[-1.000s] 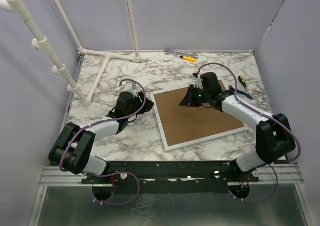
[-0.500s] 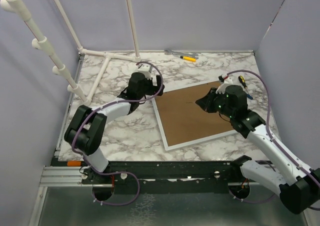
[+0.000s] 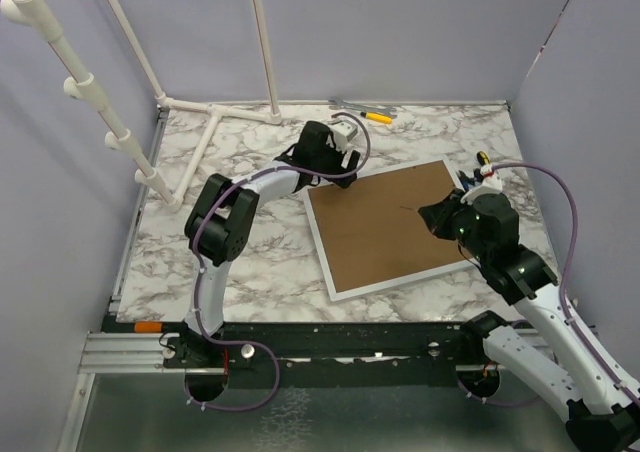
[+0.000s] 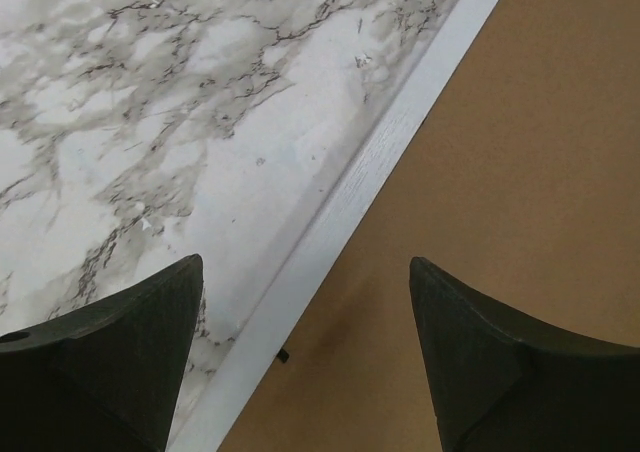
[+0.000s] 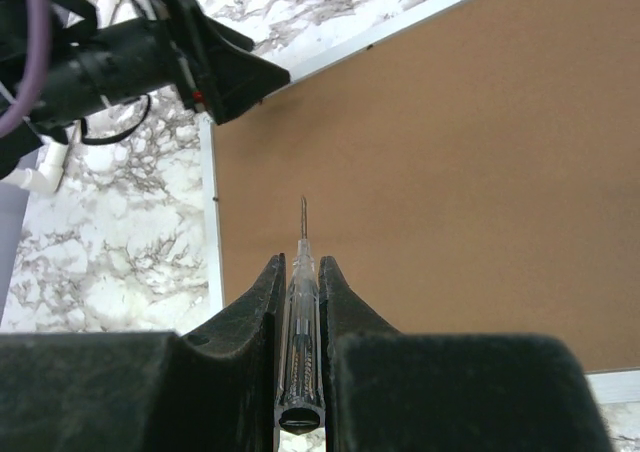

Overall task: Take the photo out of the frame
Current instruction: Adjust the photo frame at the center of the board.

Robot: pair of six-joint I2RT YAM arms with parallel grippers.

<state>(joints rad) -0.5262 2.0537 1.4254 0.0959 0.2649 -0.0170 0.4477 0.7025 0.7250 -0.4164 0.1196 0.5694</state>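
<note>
The frame (image 3: 395, 227) lies face down at centre, photo hidden beneath. The left gripper (image 4: 303, 272) hangs spread over its upper-left rim; the right gripper (image 5: 300, 267) pinches a screwdriver (image 5: 301, 322). We keep its tip shallow, sparing the photo.

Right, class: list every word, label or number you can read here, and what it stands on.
None can be read.
The back of the frame is plain brown.
The screwdriver in the right gripper shows no print.
The yellow-handled tool is too small to tell.
</note>
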